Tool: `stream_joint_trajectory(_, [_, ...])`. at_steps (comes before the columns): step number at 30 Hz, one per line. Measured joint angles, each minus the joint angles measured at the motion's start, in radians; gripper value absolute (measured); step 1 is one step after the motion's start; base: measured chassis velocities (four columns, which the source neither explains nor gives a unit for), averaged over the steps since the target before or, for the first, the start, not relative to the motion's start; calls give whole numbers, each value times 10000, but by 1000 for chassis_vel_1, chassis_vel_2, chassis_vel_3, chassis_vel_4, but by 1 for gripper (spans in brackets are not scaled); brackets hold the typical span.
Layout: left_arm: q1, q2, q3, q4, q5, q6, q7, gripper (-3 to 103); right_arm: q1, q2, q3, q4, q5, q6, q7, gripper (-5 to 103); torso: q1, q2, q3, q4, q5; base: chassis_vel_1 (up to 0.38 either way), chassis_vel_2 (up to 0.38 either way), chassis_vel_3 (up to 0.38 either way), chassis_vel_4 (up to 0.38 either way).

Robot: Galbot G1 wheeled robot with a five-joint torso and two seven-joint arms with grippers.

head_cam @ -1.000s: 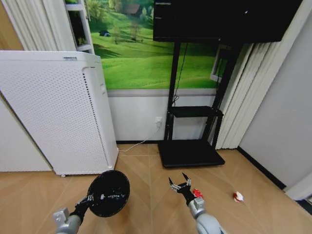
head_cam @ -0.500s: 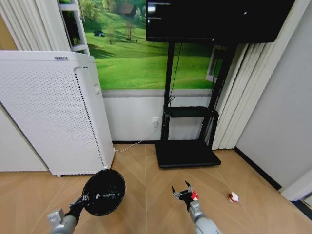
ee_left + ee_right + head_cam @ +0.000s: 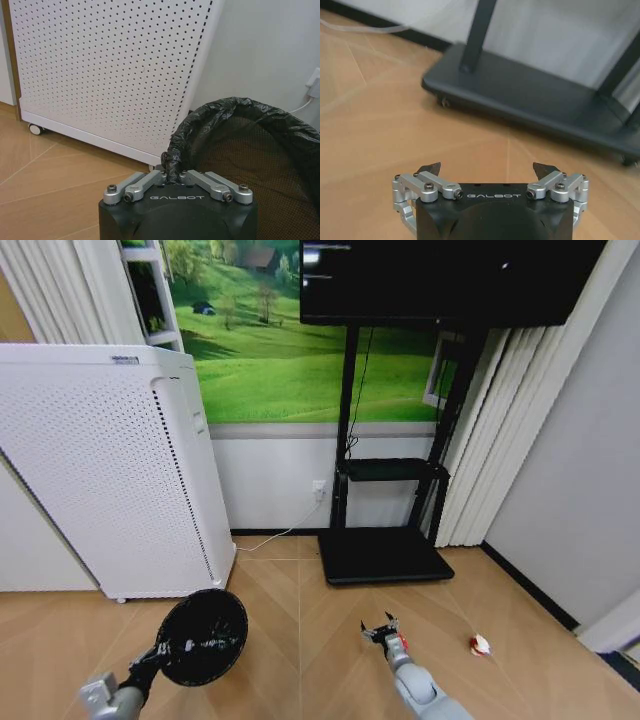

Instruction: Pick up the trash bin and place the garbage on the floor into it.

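Black bin [image 3: 203, 636], pinched at its rim by the left gripper [image 3: 173, 176], waits beside the open-jawed right gripper [image 3: 487, 172] over a red scrap [image 3: 403, 643].

One black trash bin [image 3: 203, 636]; two red-and-white litter scraps [image 3: 480, 645] on the floor; one white perforated cabinet [image 3: 110, 470]; one black screen stand [image 3: 385, 495]; two tools, left [image 3: 171, 176] and right [image 3: 383, 631].

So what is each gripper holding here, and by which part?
The left gripper pinches the trash bin by its bag-lined rim. The right gripper is open, holding nothing.
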Motion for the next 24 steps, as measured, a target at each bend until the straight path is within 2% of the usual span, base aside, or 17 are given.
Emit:
stream_joint_trajectory(10, [-180,65,112,69,-65,0,-18,4,486,529,374,-1542,-98,-204,29,100,0,0,0,0,1,0,0,0,0])
stream_joint_trajectory(24, [-212,84,139,80,-93,0,-2,4,1177,1254,962,-3228,-38,-381,832,100,0,0,0,2,1,0,0,0,0])
